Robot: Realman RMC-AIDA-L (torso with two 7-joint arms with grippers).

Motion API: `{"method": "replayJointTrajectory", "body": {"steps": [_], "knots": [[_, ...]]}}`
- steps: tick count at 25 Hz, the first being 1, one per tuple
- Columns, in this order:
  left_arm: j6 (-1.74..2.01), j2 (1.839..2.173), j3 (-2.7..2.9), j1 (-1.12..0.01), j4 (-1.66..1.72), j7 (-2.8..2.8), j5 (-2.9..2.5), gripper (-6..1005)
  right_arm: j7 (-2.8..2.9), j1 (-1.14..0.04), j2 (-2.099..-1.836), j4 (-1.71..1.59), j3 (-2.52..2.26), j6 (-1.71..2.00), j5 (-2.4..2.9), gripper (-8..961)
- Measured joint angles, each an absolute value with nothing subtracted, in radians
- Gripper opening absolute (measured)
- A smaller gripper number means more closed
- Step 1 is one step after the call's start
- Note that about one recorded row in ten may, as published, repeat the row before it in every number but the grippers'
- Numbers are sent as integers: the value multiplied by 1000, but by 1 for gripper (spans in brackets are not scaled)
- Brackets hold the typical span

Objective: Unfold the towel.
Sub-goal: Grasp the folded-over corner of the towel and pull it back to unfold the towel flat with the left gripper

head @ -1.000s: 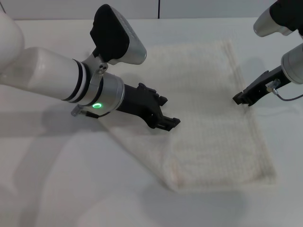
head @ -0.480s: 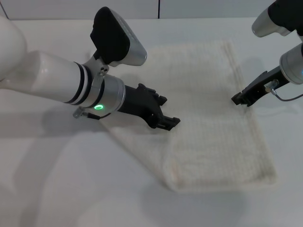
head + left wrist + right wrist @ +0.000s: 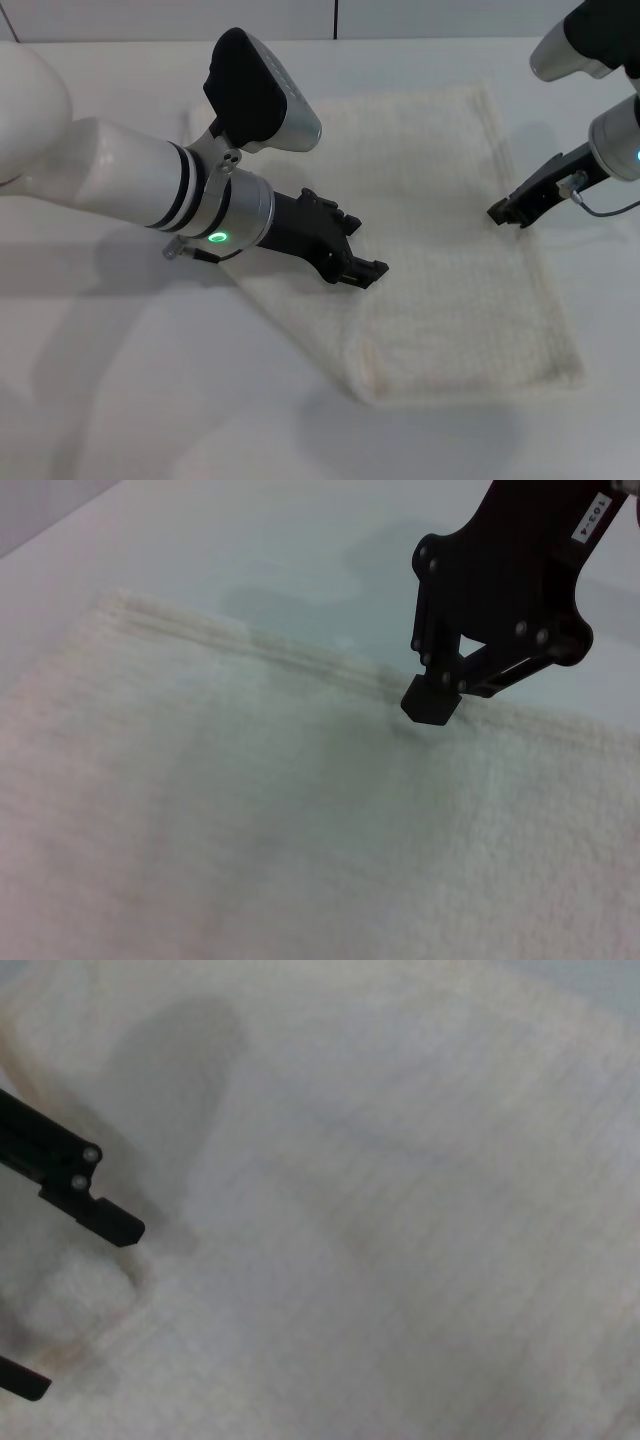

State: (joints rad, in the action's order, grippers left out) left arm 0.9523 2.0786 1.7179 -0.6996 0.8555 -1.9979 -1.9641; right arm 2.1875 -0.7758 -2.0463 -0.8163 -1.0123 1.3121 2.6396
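Observation:
The towel (image 3: pixel 440 230) is a cream-white waffle-weave cloth lying flat and folded on the white table, running from the far middle to the near right. My left gripper (image 3: pixel 365 270) hovers low over the towel's left folded edge. It is open: the right wrist view shows its two black fingers (image 3: pixel 105 1215) apart over the cloth (image 3: pixel 400 1210). My right gripper (image 3: pixel 503 213) is at the towel's right hemmed edge. In the left wrist view it (image 3: pixel 432 702) looks shut, its tip on the hem of the towel (image 3: pixel 250 820). I cannot tell if cloth is pinched.
The white table (image 3: pixel 120 380) spreads around the towel on the left, near and right sides. My left forearm (image 3: pixel 150 185) crosses the table's left part above the surface. A wall seam shows at the far edge.
My left arm has shifted slightly right and nearer, carrying its gripper a little further over the towel. The right gripper has barely moved. The towel lies as before.

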Motion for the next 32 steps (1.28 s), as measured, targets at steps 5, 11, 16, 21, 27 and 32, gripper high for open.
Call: {"method": "replayJointTrajectory", "body": {"steps": [5,11,16,21,27,32], "knots": [[952,2080,1727,-701,846,-1997,-1963,605,2187,-773,-2047,-821,-1012,1317,2640,-1],[952,2080,1732,-697,845,-1999,-1963,599,2187,-771,-2049,-825,-1013,1324,2640,-1],[948,2080,1734,-695,844,-1999,-1963,545,2185,-771,-2049,-825,-1012,1324,2640,-1],[940,2080,1741,-694,843,-1997,-1963,491,2182,-770,-2049,-825,-1012,1324,2640,-1],[927,2080,1745,-695,835,-1997,-1964,315,2180,-770,-2049,-824,-1012,1324,2643,-1],[924,2080,1745,-696,834,-1993,-1963,126,2179,-771,-2048,-821,-1012,1326,2646,-1]]}}
